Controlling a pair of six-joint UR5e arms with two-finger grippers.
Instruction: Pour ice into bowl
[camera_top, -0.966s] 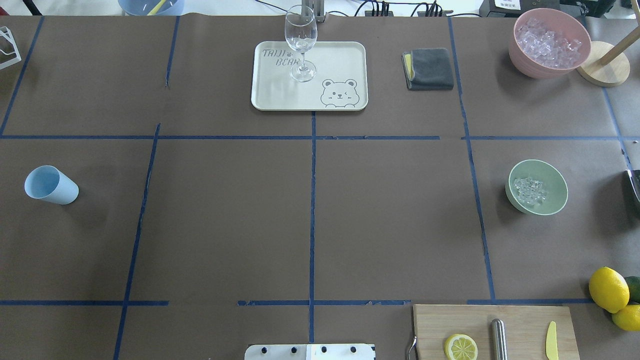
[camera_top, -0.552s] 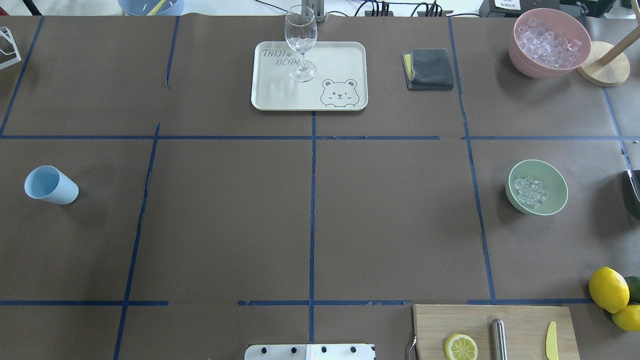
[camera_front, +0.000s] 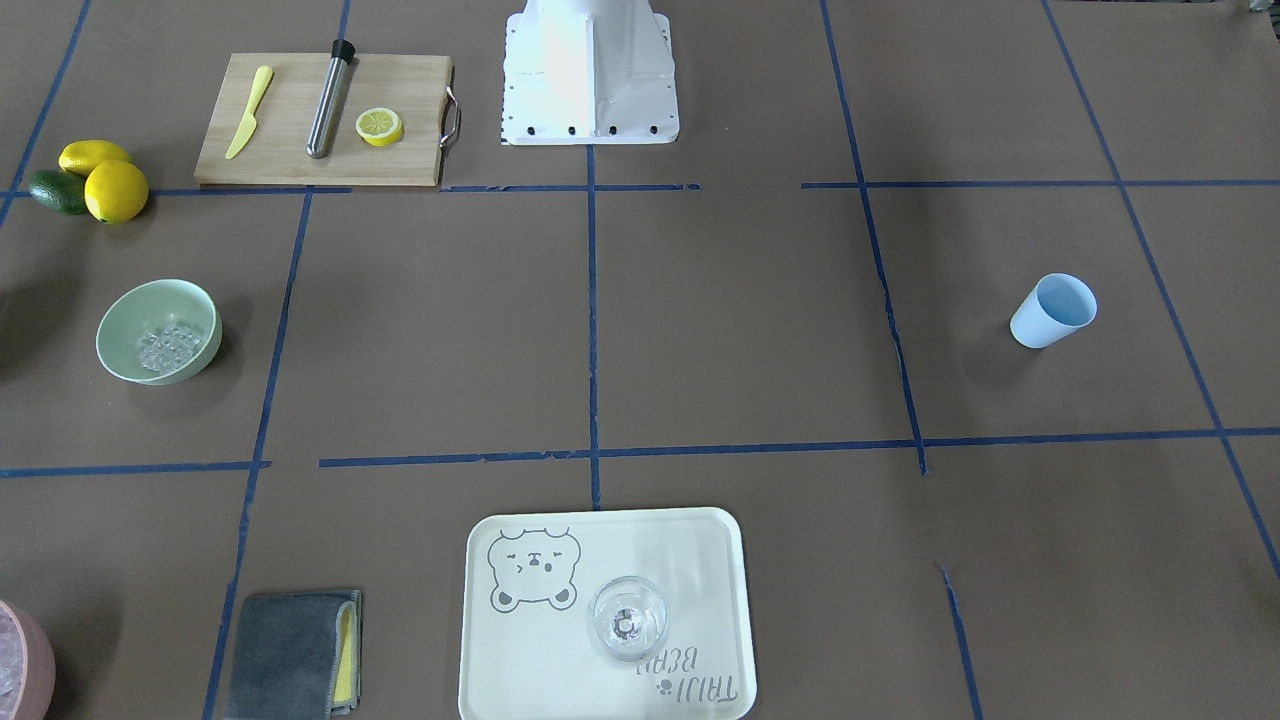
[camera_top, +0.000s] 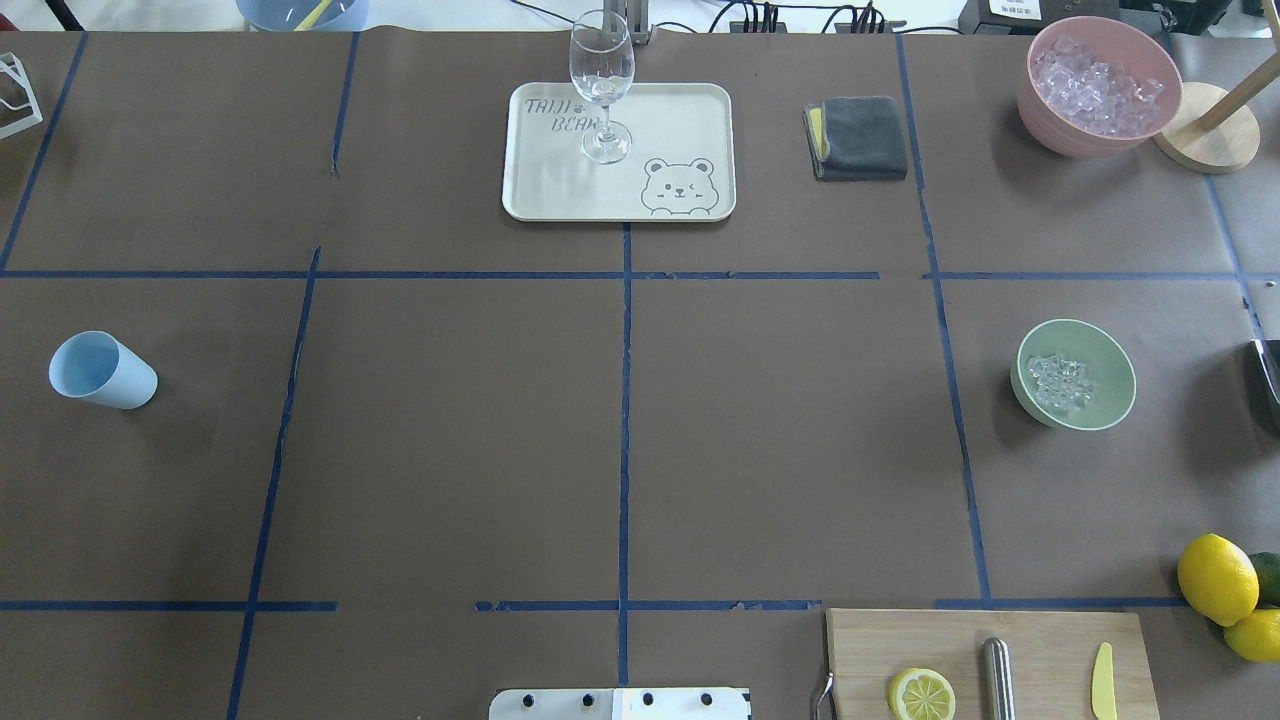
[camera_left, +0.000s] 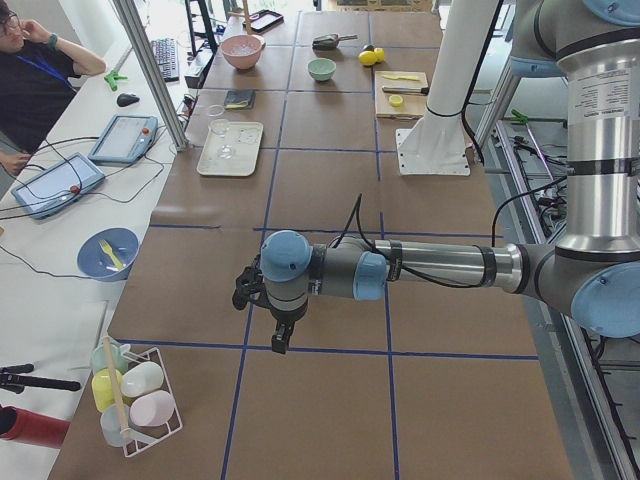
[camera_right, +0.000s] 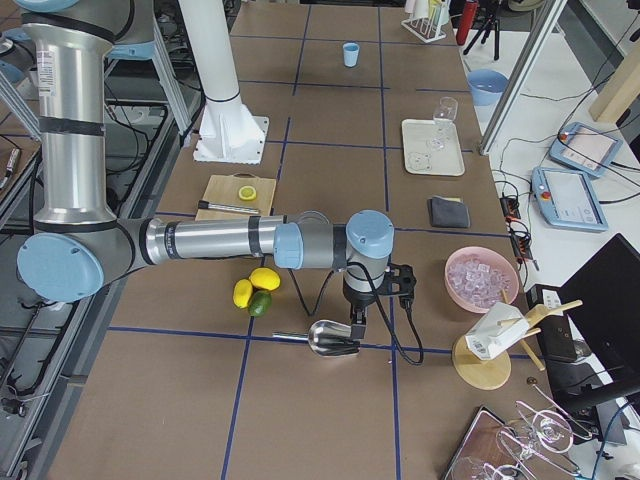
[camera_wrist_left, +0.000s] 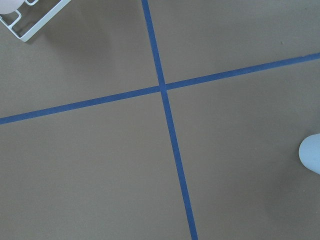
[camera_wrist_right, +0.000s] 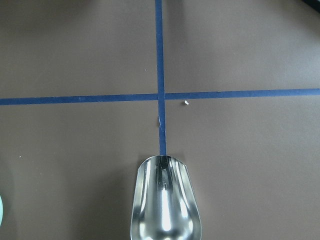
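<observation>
The pale mint-green bowl (camera_top: 1100, 398) (camera_front: 130, 310) stands on the robot's right side of the table, with a small heap of clear ice (camera_top: 1060, 380) (camera_front: 165, 347) inside it. A light blue cup (camera_top: 100, 370) (camera_front: 1052, 310) stands empty far off on the left side; its side shows in the left wrist view (camera_wrist_left: 312, 152). My left gripper (camera_left: 280, 335) hangs over bare table near the cup. My right gripper (camera_right: 357, 322) hovers high above a metal scoop (camera_right: 328, 340) (camera_wrist_right: 165, 205). Only the side views show the grippers, so I cannot tell whether either is open or shut.
A pink container (camera_top: 1100, 85) of ice sits at the far right corner beside a wooden stand (camera_top: 1205, 130). A tray (camera_top: 690, 110) holds a wine glass (camera_top: 601, 85). A grey cloth (camera_top: 857, 137), cutting board (camera_top: 1050, 640), lemons (camera_top: 1217, 578) and a wire rack (camera_left: 135, 395) ring the table.
</observation>
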